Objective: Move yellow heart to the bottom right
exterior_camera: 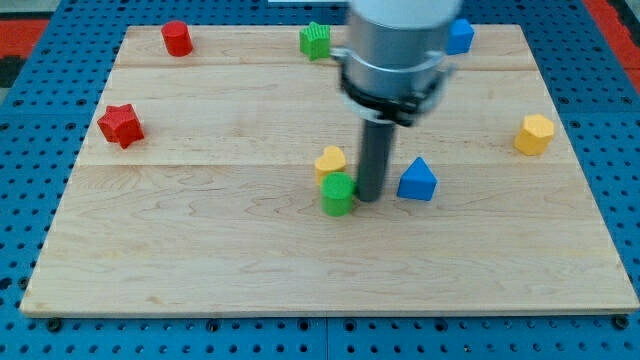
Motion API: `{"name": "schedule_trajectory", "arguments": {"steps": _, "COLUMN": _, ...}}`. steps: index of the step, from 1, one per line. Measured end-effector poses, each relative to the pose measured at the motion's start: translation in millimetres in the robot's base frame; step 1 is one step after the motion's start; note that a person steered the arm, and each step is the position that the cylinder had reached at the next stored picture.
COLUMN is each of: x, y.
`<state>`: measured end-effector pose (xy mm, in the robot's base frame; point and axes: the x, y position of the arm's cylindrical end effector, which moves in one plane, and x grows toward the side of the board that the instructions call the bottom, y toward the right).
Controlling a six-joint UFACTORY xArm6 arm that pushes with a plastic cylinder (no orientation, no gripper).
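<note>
Rod-type end effector: my tip point(370, 196) rests on the surface near the centre, with no jaws to open or close and nothing held; it stands just beside the green block point(338, 193) on the view's left and near the blue triangular block point(417, 180) on the view's right.

Surface: a pale wooden board point(200, 250) of joined planks lies on a blue perforated base point(20, 150) that shows on all sides; a strip of red appears at the view's top right corner.

Objects, from the view's left to right: a red star-shaped block point(120, 124) near the left edge; a red block point(177, 38) at the top left; a green ridged block point(315, 40) at the top centre; the yellow heart point(330, 160), just left of the rod and touching or nearly touching the top of the green block below it; the blue triangular block; a second blue block point(460, 36) at the top, partly hidden by the arm's grey housing point(395, 50); and a yellow hexagonal block point(534, 133) near the right edge.

Obstruction: the rod and the blue triangular block stand between the yellow heart and the board's right side.

Count: two red, two green, two yellow, two blue blocks, eight in all.
</note>
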<state>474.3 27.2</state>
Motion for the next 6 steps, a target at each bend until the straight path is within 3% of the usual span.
{"name": "schedule_trajectory", "arguments": {"steps": 2, "x": -86, "y": -20}}
{"name": "schedule_trajectory", "arguments": {"steps": 3, "x": -85, "y": -65}}
{"name": "schedule_trajectory", "arguments": {"steps": 6, "x": 44, "y": -22}}
